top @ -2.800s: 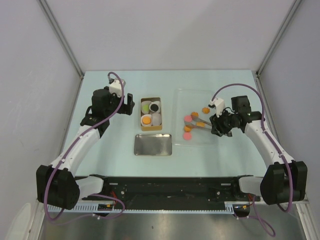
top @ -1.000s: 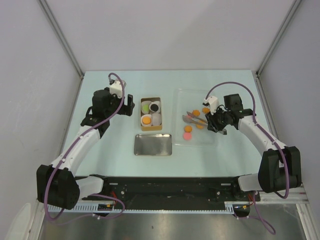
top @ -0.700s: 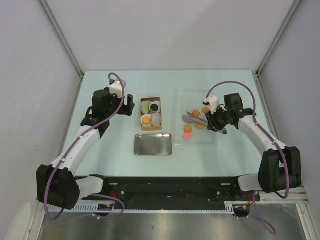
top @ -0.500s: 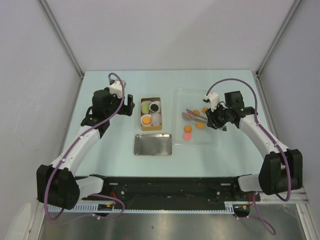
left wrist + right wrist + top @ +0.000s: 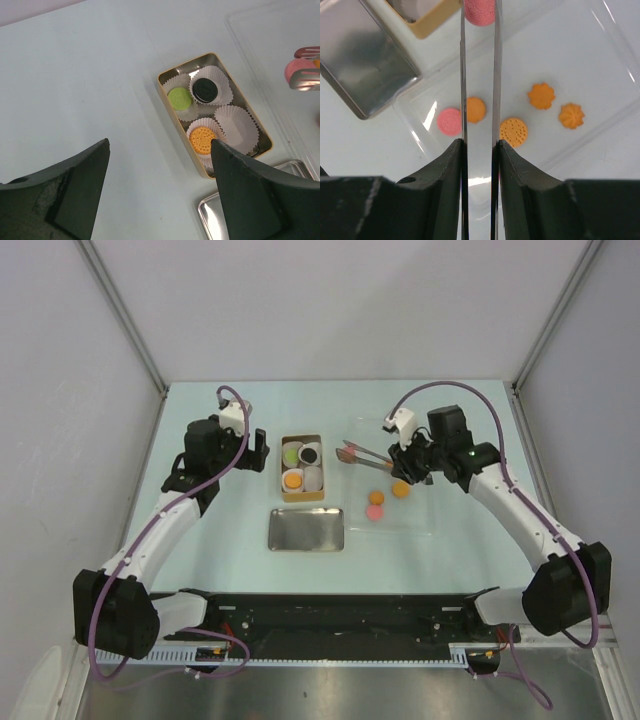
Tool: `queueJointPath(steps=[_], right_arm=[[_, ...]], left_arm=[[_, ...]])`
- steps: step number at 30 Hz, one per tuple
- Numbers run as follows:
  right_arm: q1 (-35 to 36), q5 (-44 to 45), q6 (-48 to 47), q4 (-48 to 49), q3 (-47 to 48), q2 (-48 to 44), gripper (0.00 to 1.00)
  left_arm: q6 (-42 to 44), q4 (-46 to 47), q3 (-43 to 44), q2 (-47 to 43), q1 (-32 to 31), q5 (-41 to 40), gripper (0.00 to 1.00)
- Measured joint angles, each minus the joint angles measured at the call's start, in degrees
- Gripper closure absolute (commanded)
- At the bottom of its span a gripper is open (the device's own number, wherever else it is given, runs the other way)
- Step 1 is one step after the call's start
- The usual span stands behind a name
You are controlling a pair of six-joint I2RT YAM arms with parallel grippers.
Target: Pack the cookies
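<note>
The right hand (image 5: 480, 162) presses together on the two thin, shiny blades of the metal tongs (image 5: 462, 75), whose tips pinch a round, patterned pink cookie (image 5: 480, 11) just right of the gold tin box (image 5: 283, 470). Farther right of the box, flat cookies (image 5: 513, 131), four orange and one pink, lie on the clear plastic tray (image 5: 420, 522). Left of the box the left hand (image 5: 157, 155) hangs spread wide, gripping nothing. Inside the box, pleated paper cups (image 5: 236, 122) hold a green, a black and an orange cookie.

No legible text or labels anywhere
</note>
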Motion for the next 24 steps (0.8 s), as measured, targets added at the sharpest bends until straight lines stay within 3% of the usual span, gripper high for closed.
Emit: queueJointPath(steps=[12, 24], right_arm=[[10.3, 2.6, 1.7, 2.1, 4.9, 6.7, 0.8], [12.2, 2.9, 1.9, 2.4, 5.0, 9.6, 0.8]], left_arm=[[0.0, 0.0, 0.0, 0.0, 0.0, 0.0, 0.14], [0.0, 0.0, 0.0, 0.0, 0.0, 0.0, 0.13]])
